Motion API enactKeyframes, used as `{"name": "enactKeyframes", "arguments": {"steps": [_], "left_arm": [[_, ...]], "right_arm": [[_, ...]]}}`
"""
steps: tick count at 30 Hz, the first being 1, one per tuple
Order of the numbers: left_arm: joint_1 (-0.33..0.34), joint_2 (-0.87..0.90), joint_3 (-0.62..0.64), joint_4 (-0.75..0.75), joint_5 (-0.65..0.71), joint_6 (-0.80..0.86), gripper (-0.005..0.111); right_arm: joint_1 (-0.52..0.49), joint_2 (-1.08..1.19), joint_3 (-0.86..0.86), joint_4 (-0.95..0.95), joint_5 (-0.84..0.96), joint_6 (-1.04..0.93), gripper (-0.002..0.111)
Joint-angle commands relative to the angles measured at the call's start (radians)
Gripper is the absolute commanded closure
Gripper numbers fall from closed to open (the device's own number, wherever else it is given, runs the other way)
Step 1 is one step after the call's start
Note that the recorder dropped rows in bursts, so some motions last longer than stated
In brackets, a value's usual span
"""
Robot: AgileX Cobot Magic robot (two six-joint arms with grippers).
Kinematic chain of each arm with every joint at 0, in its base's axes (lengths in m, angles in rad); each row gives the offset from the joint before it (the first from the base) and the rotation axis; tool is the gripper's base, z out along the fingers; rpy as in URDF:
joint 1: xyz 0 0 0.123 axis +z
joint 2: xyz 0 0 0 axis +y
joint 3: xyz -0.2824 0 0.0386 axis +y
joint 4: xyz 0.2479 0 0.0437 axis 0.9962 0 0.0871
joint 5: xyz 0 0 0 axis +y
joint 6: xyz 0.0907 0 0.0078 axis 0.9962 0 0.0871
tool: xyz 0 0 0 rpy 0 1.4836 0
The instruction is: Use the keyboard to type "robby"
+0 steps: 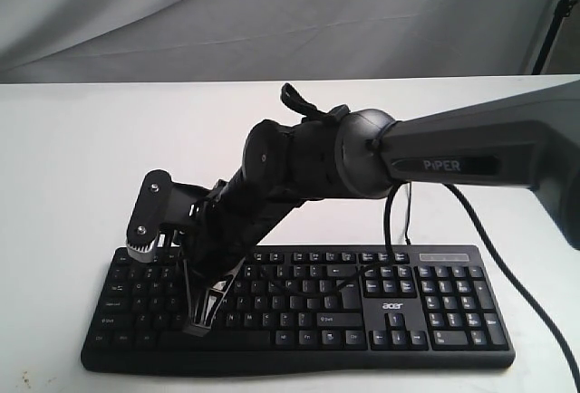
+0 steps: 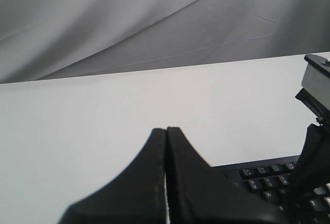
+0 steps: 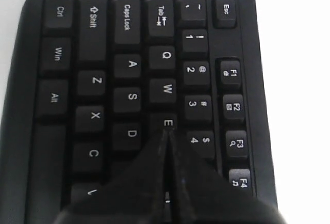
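The right tool (image 3: 166, 134), pinched closed and empty, points at the E key (image 3: 161, 121) of the keyboard (image 1: 453, 316); it should centre on R before pressing.

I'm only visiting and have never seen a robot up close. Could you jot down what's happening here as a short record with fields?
Setting: black keyboard on a white table
Right end effector: shut, reaching across to the keyboard's left part, tip at the E key
Left end effector: shut, aimed at bare table, keyboard off to its side
Contact: cannot tell whether any key is pressed
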Motion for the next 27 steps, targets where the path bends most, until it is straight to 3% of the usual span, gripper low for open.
{"name": "enactKeyframes", "arguments": {"steps": [1,27], "left_arm": [[-0.006,-0.003,0.004,0.005,-0.006,-0.003,0.107],[-0.006,-0.003,0.004,0.005,-0.006,-0.003,0.107]], "right_arm": [[0.001,-0.003,0.004,0.009,-0.008,-0.009,0.108],[-0.004,-0.063,0.004,-0.006,0.017,-0.016,0.108]]}}
